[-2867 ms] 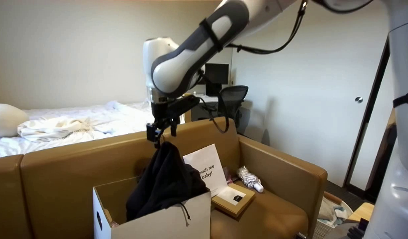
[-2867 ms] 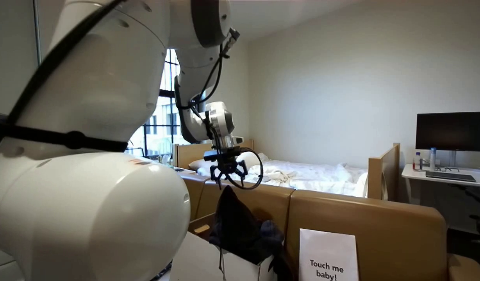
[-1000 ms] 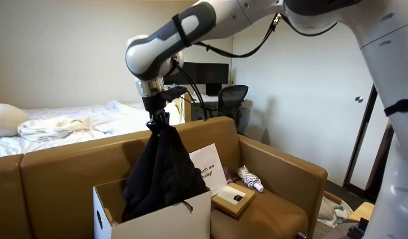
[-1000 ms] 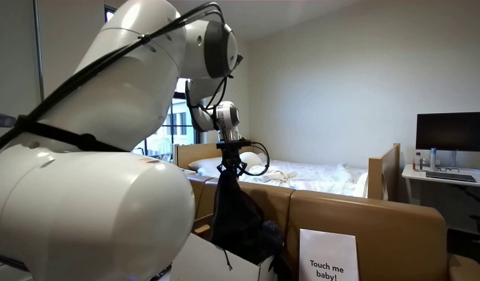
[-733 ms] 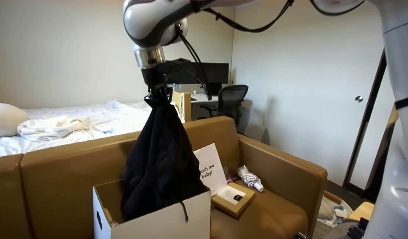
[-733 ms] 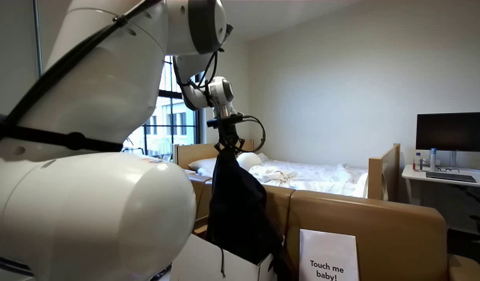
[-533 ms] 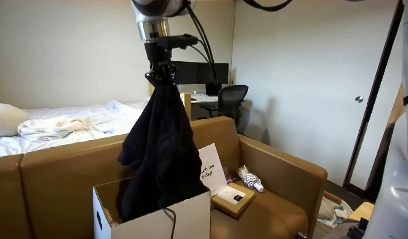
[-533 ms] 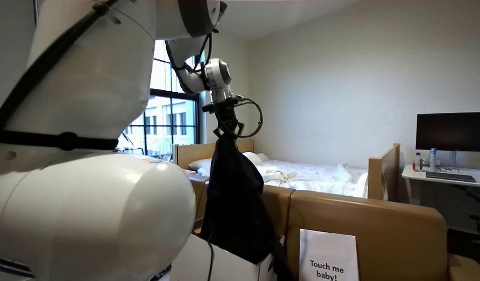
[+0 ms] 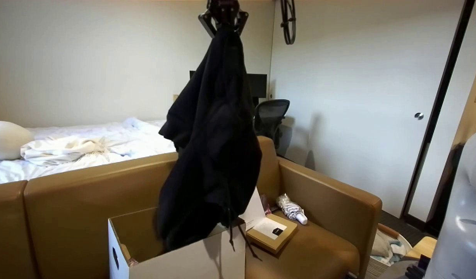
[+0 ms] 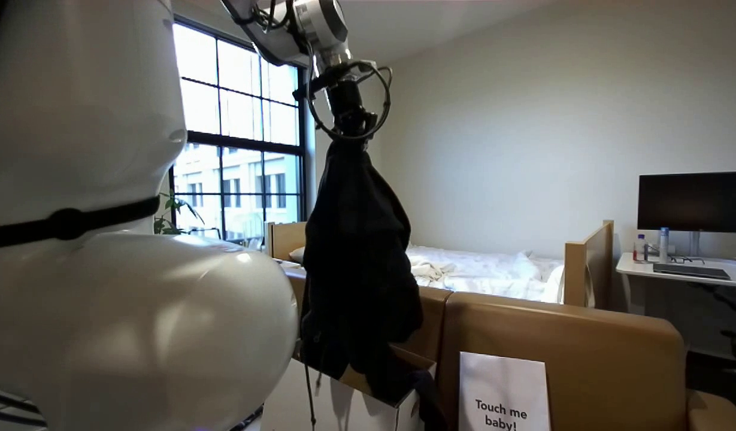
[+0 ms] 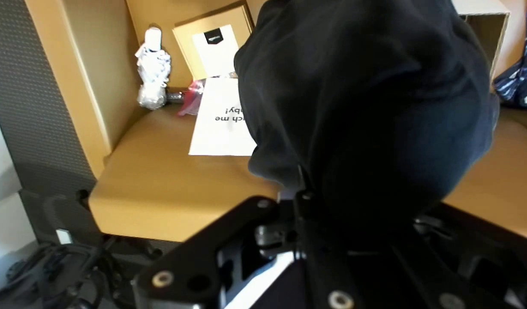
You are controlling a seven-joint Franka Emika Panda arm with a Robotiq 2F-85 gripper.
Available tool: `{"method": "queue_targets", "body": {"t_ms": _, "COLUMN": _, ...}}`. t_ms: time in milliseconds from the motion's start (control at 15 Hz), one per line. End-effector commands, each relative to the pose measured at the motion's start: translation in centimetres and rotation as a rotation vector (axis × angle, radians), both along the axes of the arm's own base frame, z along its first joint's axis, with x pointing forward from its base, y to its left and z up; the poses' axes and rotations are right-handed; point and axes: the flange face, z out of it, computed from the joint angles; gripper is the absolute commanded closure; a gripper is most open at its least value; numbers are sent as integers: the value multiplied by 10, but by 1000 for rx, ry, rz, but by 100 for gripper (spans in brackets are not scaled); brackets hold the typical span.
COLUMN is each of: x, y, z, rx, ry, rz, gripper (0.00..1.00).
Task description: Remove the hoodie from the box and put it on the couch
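hoodie (image 9: 214, 155) partly in box (image 9: 183, 265); flat carton (image 9: 268, 237) on couch (image 9: 90, 193), near box; bed (image 9: 143, 143) behind couch

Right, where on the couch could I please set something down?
The couch is bare toward its front, between the flat box and armrest. It is crowded farther back, with striped bundle and sign, and over the box, where the hoodie hangs.

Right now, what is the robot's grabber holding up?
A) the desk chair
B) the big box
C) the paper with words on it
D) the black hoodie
D: in both exterior views, the black hoodie hangs by its bunched upper end from the gripper.
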Motion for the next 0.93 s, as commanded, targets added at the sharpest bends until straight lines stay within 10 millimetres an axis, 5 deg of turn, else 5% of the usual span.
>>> {"method": "queue_targets", "body": {"t_ms": 0, "x": -37, "y": -64, "z": 62, "rx": 48, "ry": -78, "rz": -174, "gripper": 93}}
{"method": "queue_targets", "body": {"t_ms": 200, "x": -57, "y": -129, "z": 109, "rx": 46, "ry": -167, "rz": -304, "gripper": 93}}
{"method": "queue_targets", "body": {"t_ms": 533, "x": -66, "y": -271, "z": 159, "rx": -16, "ry": -302, "rz": -559, "gripper": 93}}
{"method": "queue_targets", "body": {"t_ms": 733, "x": -48, "y": -359, "z": 159, "rx": -120, "ry": -356, "rz": -714, "gripper": 93}}
{"method": "queue_targets", "body": {"t_ms": 867, "x": -19, "y": -405, "z": 141, "rx": -216, "ry": -357, "rz": -791, "gripper": 93}}
